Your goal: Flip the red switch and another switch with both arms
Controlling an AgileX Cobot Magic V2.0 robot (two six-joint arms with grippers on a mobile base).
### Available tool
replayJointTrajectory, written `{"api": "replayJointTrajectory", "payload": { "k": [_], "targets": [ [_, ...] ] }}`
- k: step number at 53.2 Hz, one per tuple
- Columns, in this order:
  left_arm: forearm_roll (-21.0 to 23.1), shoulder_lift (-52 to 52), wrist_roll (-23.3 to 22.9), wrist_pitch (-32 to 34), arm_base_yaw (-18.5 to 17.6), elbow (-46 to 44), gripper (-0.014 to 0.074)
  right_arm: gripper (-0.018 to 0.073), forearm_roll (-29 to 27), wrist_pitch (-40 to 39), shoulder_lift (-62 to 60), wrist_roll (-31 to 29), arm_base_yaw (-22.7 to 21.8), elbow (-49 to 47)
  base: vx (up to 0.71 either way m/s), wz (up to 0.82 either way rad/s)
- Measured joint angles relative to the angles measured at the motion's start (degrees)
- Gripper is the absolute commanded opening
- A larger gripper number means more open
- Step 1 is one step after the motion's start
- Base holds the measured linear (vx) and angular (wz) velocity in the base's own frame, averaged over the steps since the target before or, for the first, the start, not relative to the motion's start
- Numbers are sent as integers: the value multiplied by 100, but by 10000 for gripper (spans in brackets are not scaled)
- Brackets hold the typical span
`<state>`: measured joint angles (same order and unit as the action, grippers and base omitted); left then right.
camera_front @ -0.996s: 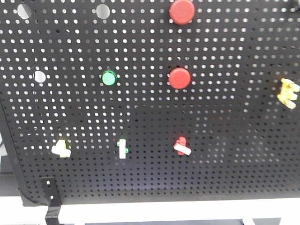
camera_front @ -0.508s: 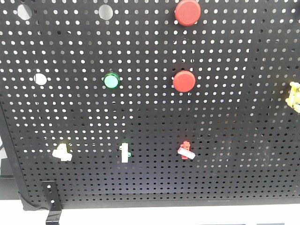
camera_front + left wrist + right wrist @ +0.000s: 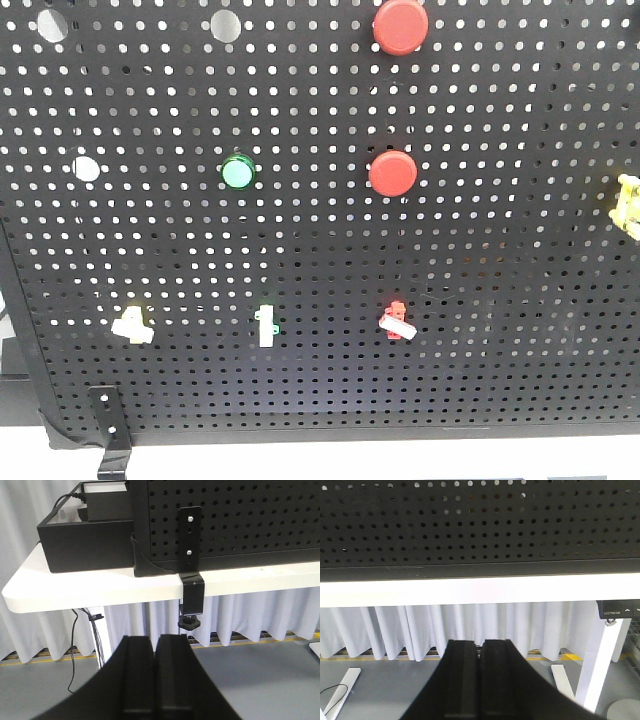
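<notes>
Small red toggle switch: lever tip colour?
White, on the small red toggle switch; front view.

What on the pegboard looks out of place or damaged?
Nothing looks broken. Three large round openings at the upper left of the pegboard hold no button. The red switch and yellow switch sit tilted; the white one between them stands straight.

The yellow E-shaped piece (image 3: 630, 205) is cut by the right edge

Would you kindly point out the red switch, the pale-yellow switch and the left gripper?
red switch (image 3: 396, 322), front view, its middle.
pale-yellow switch (image 3: 132, 325), front view, its middle.
left gripper (image 3: 154, 641), left wrist view, between its fingertips.
</notes>
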<state>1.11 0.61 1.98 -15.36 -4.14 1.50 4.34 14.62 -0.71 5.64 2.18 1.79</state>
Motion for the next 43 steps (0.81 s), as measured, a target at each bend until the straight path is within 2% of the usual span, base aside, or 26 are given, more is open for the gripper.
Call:
{"api": "replayJointTrajectory", "payload": {
  "k": [10,23,31,43],
  "targets": [
    [-5,0,-68,54,0,0,3,-6,23,-282,0,0,0,0,0,0],
    [-5,0,-249,717,0,0,3,-6,28,-1232,0,0,0,0,0,0],
    [-5,0,-326,1536,0,0,3,-6,28,-1867,0,0,0,-12,0,0],
    [-5,0,-342,3507,0,-50,3,-6,29,-1614,23,0,0,-854,0,0]
  ]
}}
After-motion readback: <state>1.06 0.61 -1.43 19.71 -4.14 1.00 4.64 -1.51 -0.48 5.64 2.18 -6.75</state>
